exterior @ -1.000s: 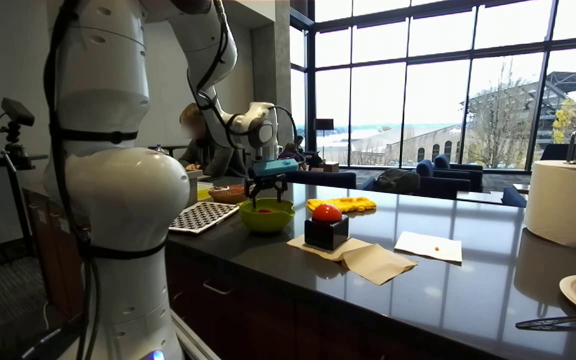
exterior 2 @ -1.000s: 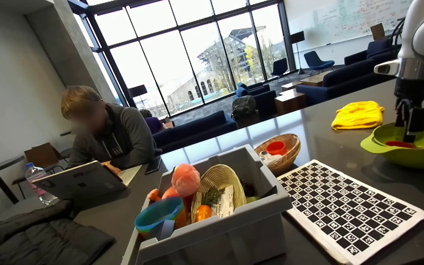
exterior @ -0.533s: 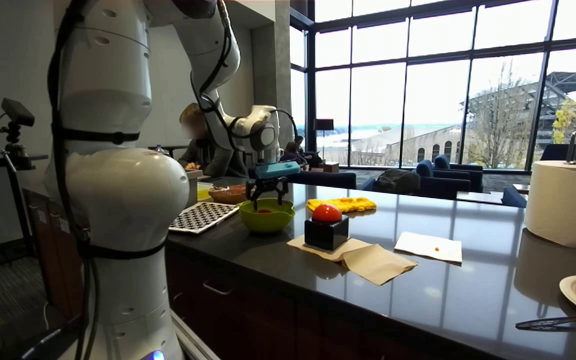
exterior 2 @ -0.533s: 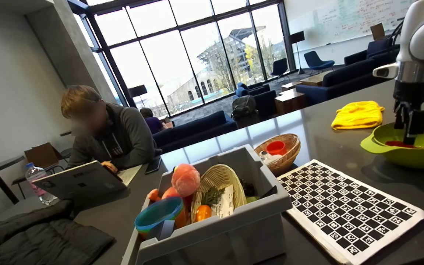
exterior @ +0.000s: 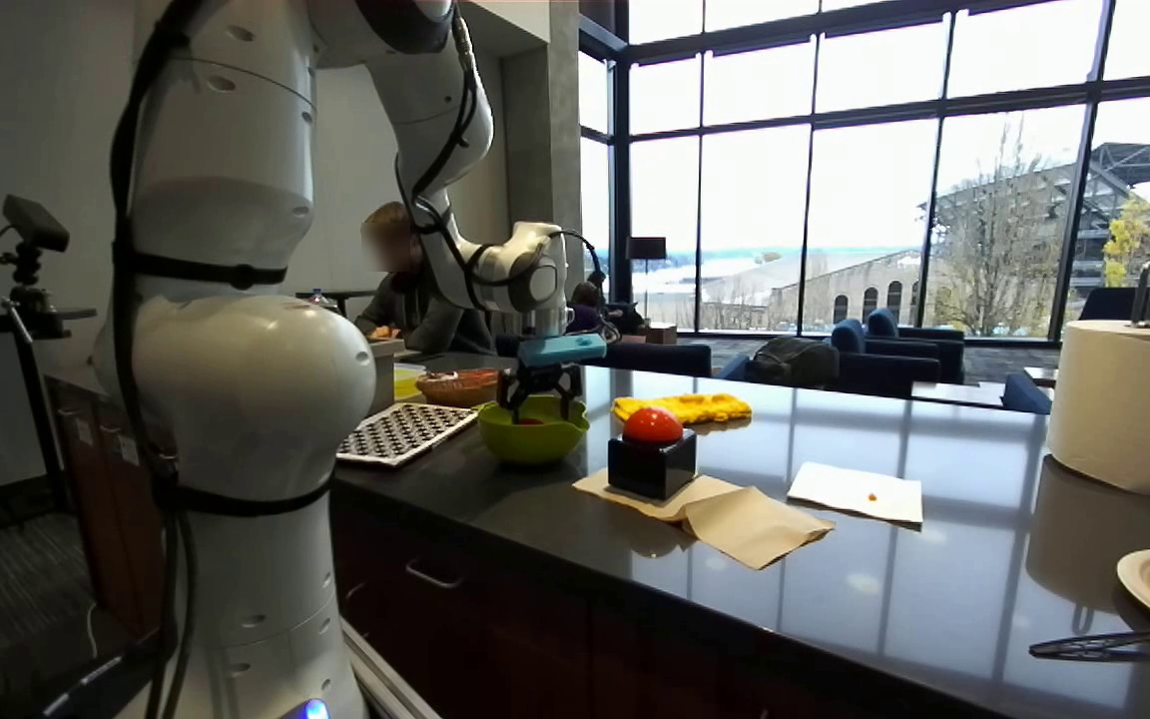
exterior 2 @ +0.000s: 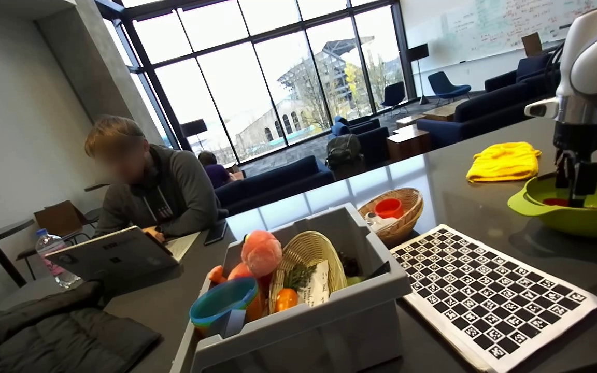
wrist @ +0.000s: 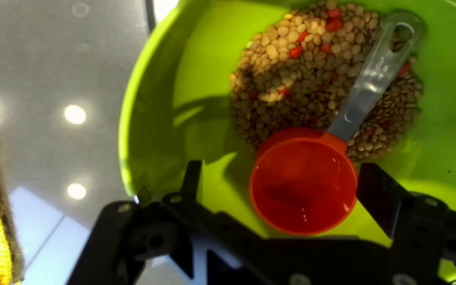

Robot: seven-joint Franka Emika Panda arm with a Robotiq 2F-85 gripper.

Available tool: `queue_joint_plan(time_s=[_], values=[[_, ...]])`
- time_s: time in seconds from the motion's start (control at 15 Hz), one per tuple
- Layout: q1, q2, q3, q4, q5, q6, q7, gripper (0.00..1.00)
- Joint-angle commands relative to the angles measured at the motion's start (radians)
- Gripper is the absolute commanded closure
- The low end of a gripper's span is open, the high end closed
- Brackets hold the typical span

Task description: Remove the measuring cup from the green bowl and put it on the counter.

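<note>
The green bowl stands on the dark counter and shows in both exterior views. In the wrist view the measuring cup is a red round cup with a clear grey handle, lying in the green bowl against a heap of lentils. My gripper is open around the cup. The right finger is at or touching the cup's rim; the left finger stands apart from it with a wide gap. In an exterior view the fingertips reach down inside the bowl.
A checkered board lies beside the bowl. A yellow cloth and a black box with a red dome stand close by. A wicker basket stands beyond the board, and a grey bin beside the board. A seated person is at the counter.
My gripper has come down deeper into the bowl and shifted slightly to the right in an exterior view. The bowl and the measuring cup stay in place.
</note>
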Motion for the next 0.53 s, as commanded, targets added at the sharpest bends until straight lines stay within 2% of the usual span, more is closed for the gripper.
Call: queue_joint_plan(time_s=[0.0, 0.07, 0.2, 0.47], values=[[-0.026, 0.012, 0.024, 0.019, -0.008, 0.008, -0.005, 0.25], [-0.027, 0.010, 0.024, 0.020, -0.011, 0.002, -0.001, 0.26], [-0.029, 0.012, 0.026, 0.022, -0.010, 0.001, -0.003, 0.39], [-0.035, 0.009, 0.027, 0.019, -0.007, 0.000, -0.003, 0.71]])
